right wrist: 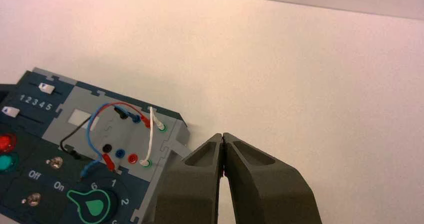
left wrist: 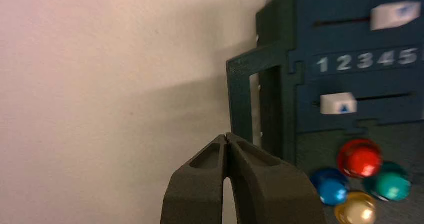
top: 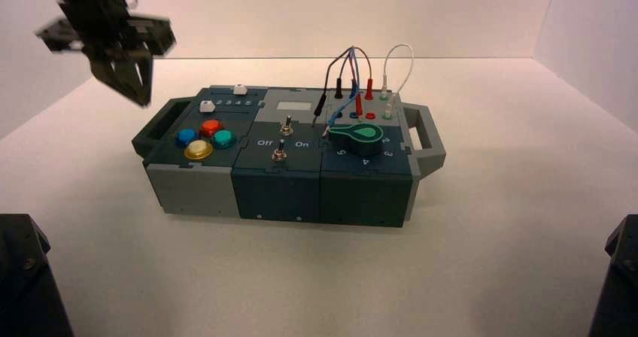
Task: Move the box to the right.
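The long dark teal and grey box (top: 286,179) stands in the middle of the table, with a handle at each end. My left gripper (top: 139,92) is shut and empty, hovering above the table just outside the box's left handle (top: 158,122). In the left wrist view my gripper (left wrist: 227,136) is beside that handle (left wrist: 245,99), near the coloured buttons (left wrist: 362,159) and the two sliders. My right gripper (right wrist: 222,135) is shut and empty, held high over the open table to the right of the box, and is barely in the high view.
The box carries two toggle switches (top: 286,126), a green dial (top: 361,135) and plugged coloured wires (top: 353,74). The right handle (top: 425,138) juts toward open table. White walls stand at the back and right. Dark arm bases (top: 22,277) sit at the front corners.
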Action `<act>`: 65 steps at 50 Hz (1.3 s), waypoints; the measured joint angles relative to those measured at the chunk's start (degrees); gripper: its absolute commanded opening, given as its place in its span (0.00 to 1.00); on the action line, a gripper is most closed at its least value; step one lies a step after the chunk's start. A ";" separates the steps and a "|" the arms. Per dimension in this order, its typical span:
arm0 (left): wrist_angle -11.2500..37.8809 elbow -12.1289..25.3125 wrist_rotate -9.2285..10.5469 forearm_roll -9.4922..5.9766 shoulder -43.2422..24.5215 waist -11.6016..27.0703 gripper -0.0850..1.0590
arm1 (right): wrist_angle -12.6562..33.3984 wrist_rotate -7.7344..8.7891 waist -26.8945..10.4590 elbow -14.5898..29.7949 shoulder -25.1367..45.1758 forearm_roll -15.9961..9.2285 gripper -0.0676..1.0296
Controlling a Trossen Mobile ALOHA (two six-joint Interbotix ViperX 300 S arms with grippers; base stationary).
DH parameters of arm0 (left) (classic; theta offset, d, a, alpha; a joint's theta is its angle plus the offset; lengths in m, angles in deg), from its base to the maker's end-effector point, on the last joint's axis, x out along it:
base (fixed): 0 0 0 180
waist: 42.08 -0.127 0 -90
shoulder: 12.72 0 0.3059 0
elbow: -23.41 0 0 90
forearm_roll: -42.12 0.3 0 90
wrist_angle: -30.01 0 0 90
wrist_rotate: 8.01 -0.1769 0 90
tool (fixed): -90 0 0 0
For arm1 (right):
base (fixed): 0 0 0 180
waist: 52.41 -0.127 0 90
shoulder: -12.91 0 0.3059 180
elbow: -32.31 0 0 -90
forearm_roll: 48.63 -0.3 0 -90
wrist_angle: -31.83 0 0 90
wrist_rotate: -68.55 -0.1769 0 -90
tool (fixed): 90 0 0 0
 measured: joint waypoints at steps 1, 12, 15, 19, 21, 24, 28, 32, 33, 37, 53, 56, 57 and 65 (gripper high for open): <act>0.09 0.09 0.00 0.09 -0.79 0.00 0.05 | 0.00 0.00 0.00 0.09 0.00 0.00 0.04; 1.05 2.20 0.09 0.62 -8.88 -0.26 0.05 | 0.00 0.00 -0.09 0.26 -0.35 0.00 0.04; 1.32 2.72 0.09 0.62 -10.02 -0.09 0.05 | 0.00 0.00 -0.09 0.26 -0.79 0.00 0.04; 1.49 2.99 0.09 0.70 -10.55 0.35 0.05 | 0.00 0.00 0.00 0.26 -1.23 0.00 0.04; 1.49 3.08 0.09 0.70 -10.63 1.49 0.05 | 0.00 0.00 -0.09 0.26 -1.67 0.09 0.04; 1.49 3.16 0.18 0.70 -10.72 3.34 0.05 | 0.00 0.00 -0.09 0.26 -2.02 0.09 0.04; 1.49 3.16 0.26 0.62 -10.72 5.80 0.05 | 0.00 0.00 -0.09 0.26 -2.37 0.09 0.04; 1.58 3.16 0.35 0.53 -10.72 9.05 0.05 | 0.00 0.00 0.00 0.26 -2.46 0.00 0.04; 1.58 3.16 0.35 0.44 -10.72 9.84 0.05 | 0.00 0.00 0.00 0.26 -2.46 0.00 0.04; 1.58 3.16 0.44 -0.09 -10.72 13.97 0.05 | 0.00 0.00 0.00 0.26 -2.46 0.00 0.04; 0.97 7.12 1.93 -2.02 -11.87 24.08 0.05 | 0.00 0.00 -0.09 0.26 -2.55 -0.26 0.04; 1.32 9.05 2.11 -2.29 -12.92 25.58 0.05 | 0.00 0.00 -0.09 0.26 -2.55 -0.26 0.04; 1.58 9.76 2.20 -2.55 -13.36 26.02 0.05 | 0.00 0.00 0.00 0.26 -2.55 -0.26 0.04; 2.64 13.80 2.20 -3.87 -15.82 28.92 0.05 | 0.00 0.00 0.00 0.26 -2.46 -0.35 0.04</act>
